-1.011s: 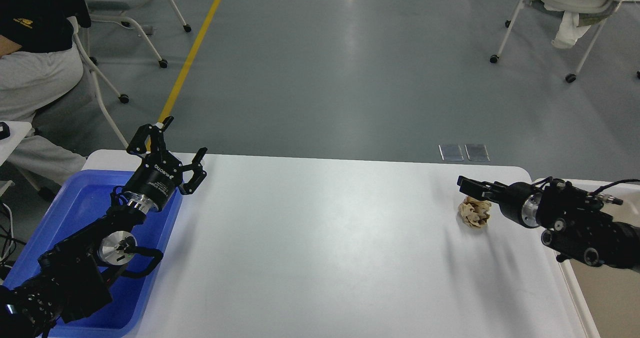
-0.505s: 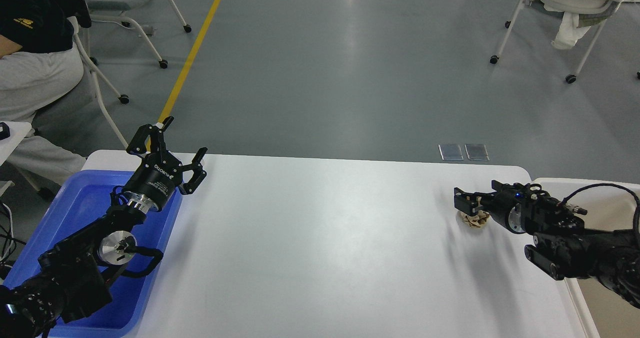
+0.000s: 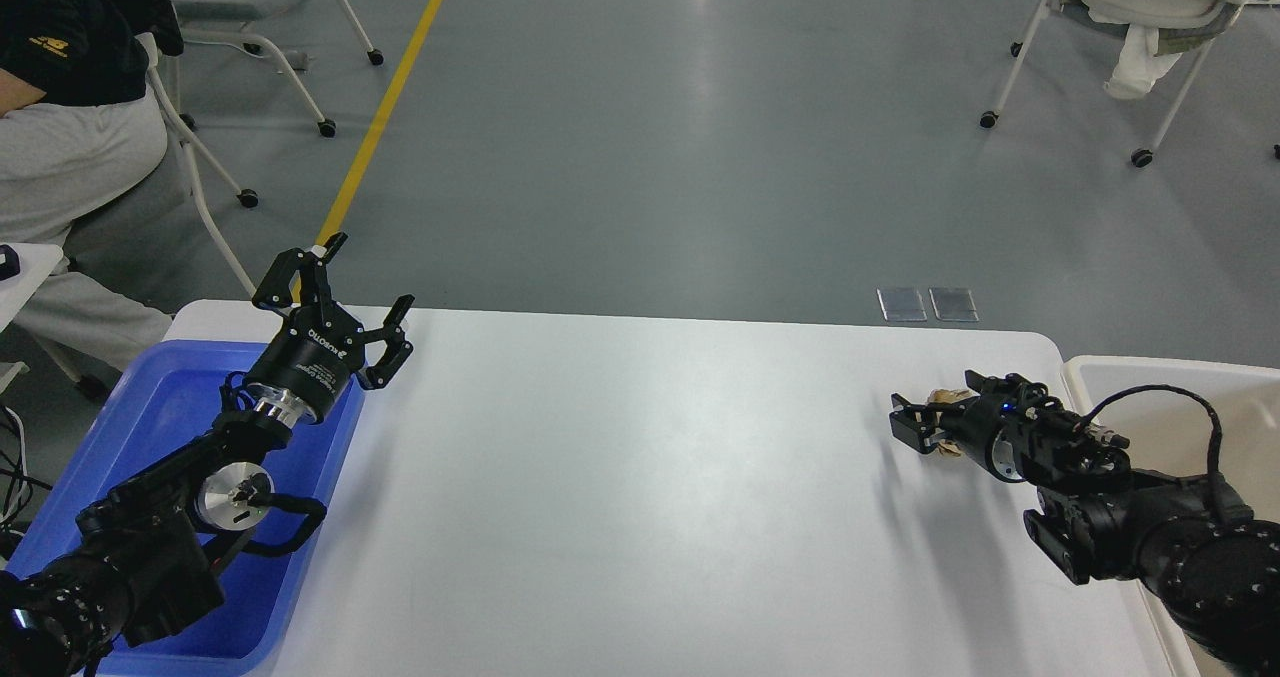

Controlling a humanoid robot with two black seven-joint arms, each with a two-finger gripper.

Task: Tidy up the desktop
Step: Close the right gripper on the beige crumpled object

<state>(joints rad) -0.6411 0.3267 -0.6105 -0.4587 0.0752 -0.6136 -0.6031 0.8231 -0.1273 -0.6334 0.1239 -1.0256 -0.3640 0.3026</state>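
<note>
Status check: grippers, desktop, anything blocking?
Left gripper open, idle over blue tray. Right gripper low above crumpled paper, closure unclear. Desktop holds nothing else. No obstruction seen.

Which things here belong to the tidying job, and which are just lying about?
Job: desktop; crumpled paper wad, beneath the right pincer fingers; blue tray; off-white bin; left pincer.

Lying about: chairs; seated person; yellow floor line.

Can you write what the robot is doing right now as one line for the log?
step: grabbing trash | right gripper: fingers above crumpled paper on desktop | left gripper: open over blue tray
</note>
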